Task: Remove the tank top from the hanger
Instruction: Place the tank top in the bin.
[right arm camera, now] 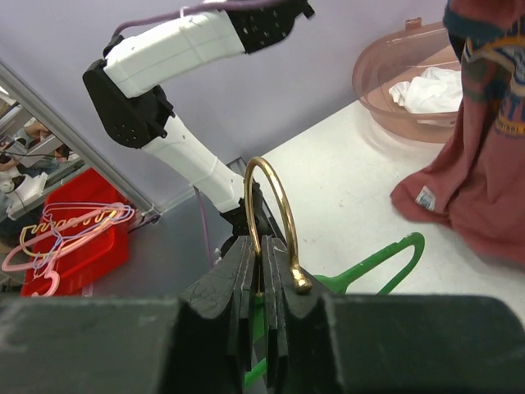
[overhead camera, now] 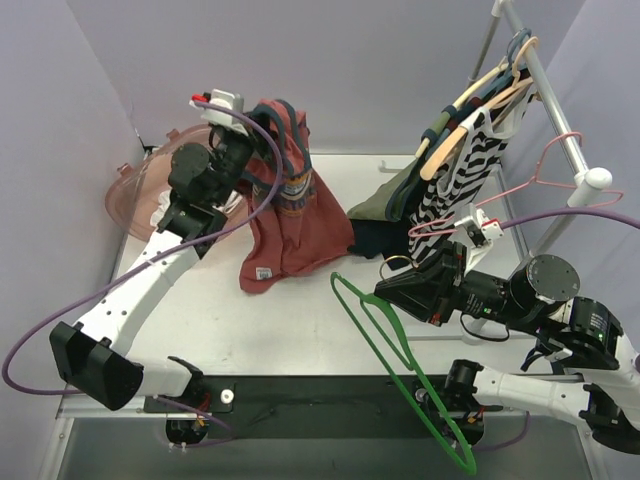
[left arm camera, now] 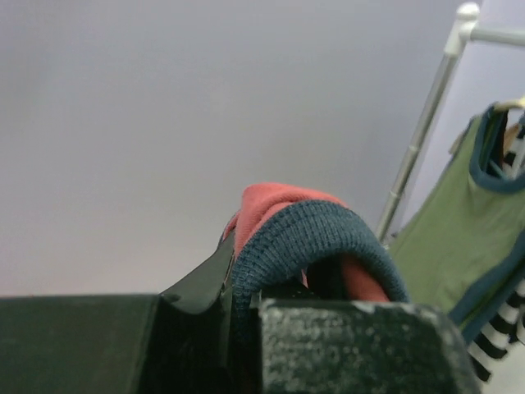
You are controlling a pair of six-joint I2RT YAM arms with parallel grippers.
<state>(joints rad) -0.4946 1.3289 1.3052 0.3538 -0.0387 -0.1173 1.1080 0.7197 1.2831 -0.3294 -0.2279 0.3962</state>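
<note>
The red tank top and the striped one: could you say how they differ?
The red tank top is red with blue trim; the striped tank top is black and white. The red one dangles from the left gripper; the striped one hangs on a wooden hanger. Both are sleeveless.

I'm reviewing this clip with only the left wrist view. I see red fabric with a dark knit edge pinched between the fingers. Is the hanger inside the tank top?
Observer: No. The green hanger is apart from the tank top, off to its right.
Operator: Is anything holding the hanger?
Observer: Yes, the right gripper is shut on its brass hook.
Operator: Is the tank top fully in the air?
Observer: Only partly. It hangs from the left gripper, and its lower hem appears to rest on the table.
</note>
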